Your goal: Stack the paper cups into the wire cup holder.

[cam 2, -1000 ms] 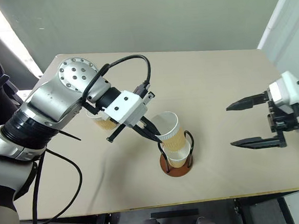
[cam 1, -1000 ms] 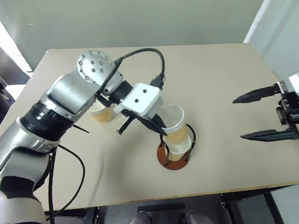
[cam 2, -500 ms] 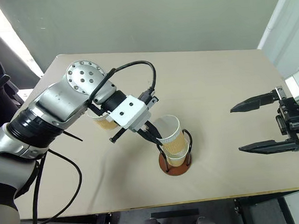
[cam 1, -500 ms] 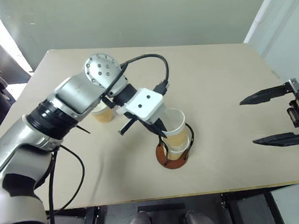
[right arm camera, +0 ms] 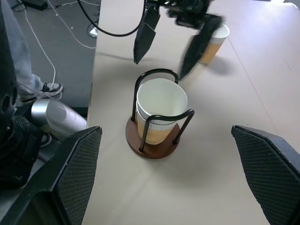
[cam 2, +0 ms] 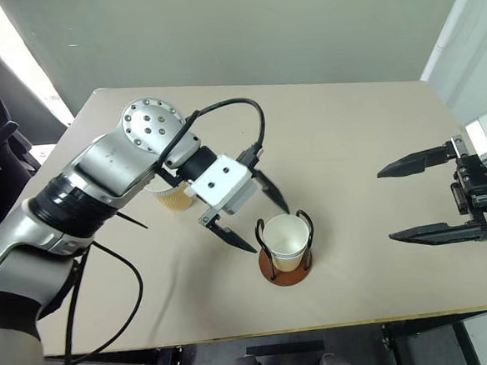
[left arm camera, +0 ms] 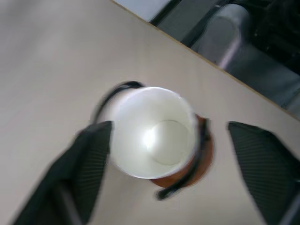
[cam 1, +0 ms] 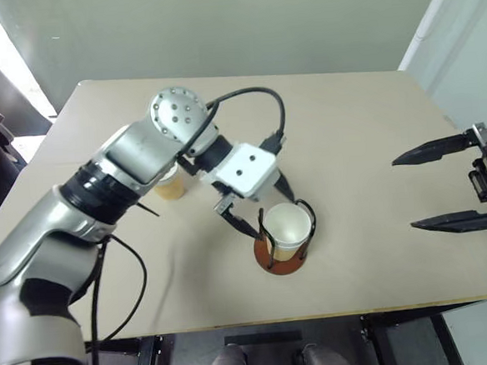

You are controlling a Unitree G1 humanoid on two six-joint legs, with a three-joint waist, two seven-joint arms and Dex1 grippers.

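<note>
Released since a second ago, the top cup now sits nested in the holder near the bench's front edge. Left tool hangs spread around it; right tool spread, idle. One cup waits behind the left arm.

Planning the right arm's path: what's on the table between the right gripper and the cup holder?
Only bare tabletop separates right gripper from wire cup holder, per the left eye view.
</note>
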